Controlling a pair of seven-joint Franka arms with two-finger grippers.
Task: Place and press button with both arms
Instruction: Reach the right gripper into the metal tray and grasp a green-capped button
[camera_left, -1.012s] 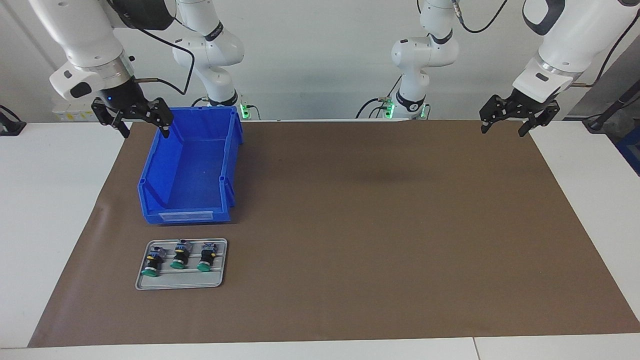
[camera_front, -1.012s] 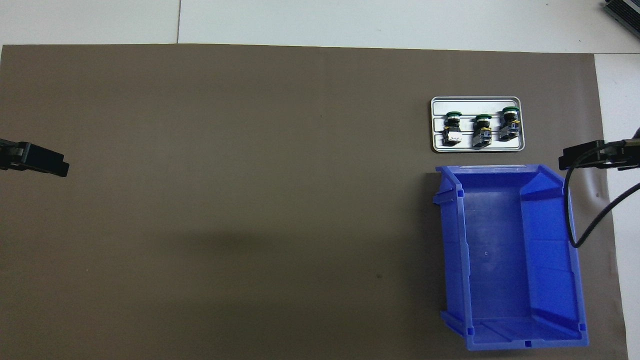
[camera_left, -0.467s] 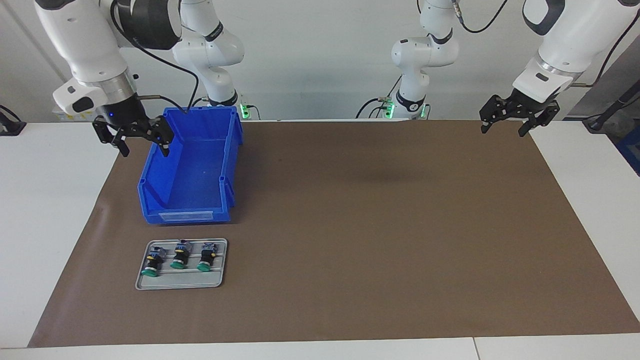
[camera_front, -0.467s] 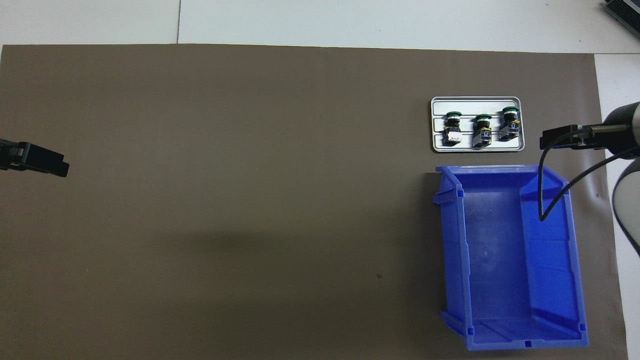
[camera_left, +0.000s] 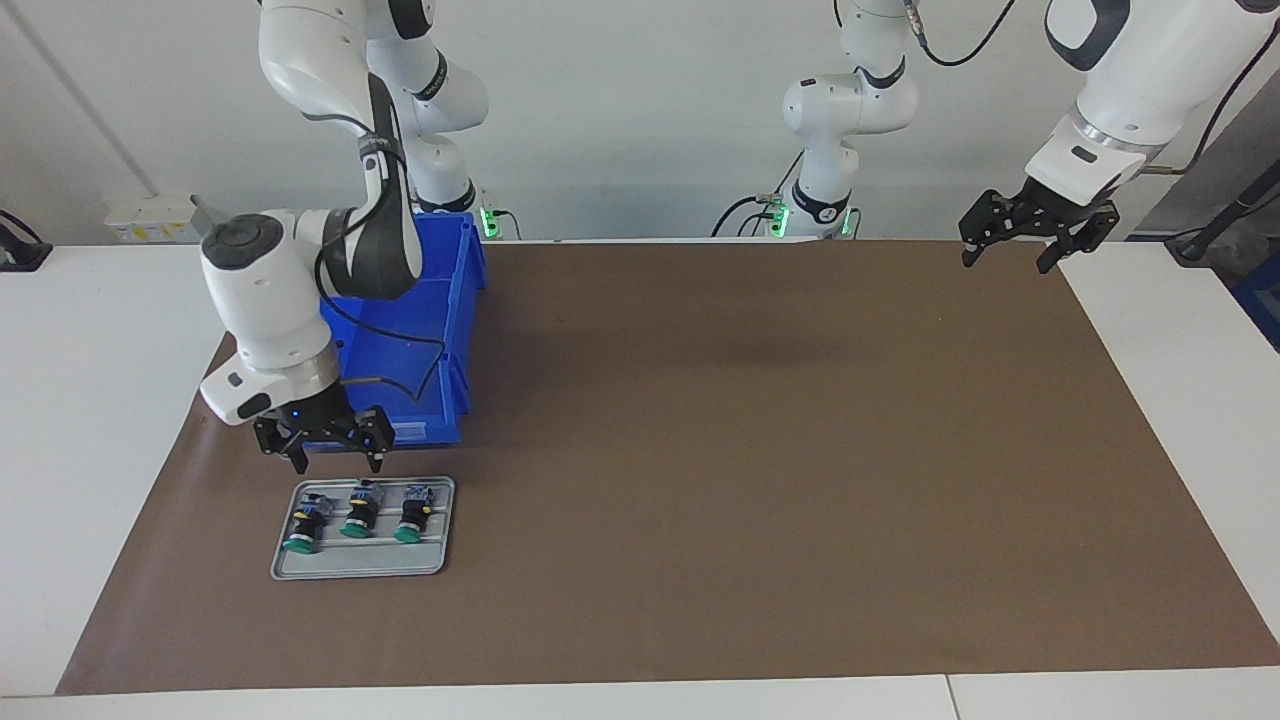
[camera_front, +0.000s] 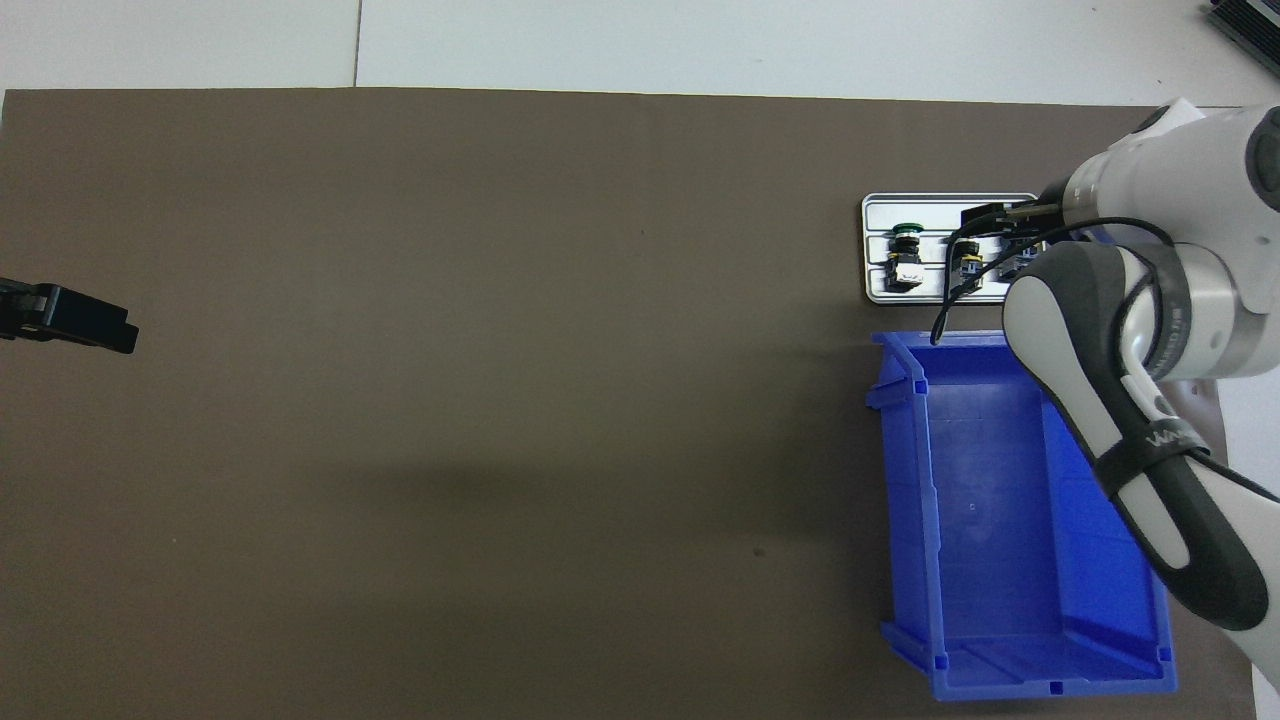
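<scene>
Where right arm (camera_front: 1120, 330) crosses, two buttons seemingly hidden.

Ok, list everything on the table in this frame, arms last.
buttons: three, green caps, black barrels, lying in a row on the tray.
tray: one, grey, farther from the robots than the bin, toward the right arm's end.
bin: one, blue, nothing seen inside, toward the right arm's end.
mat: one, brown, covering the table.
right gripper: black, open, over the buttons on the tray.
left gripper: black, open, waiting over the mat's edge at the left arm's end.
</scene>
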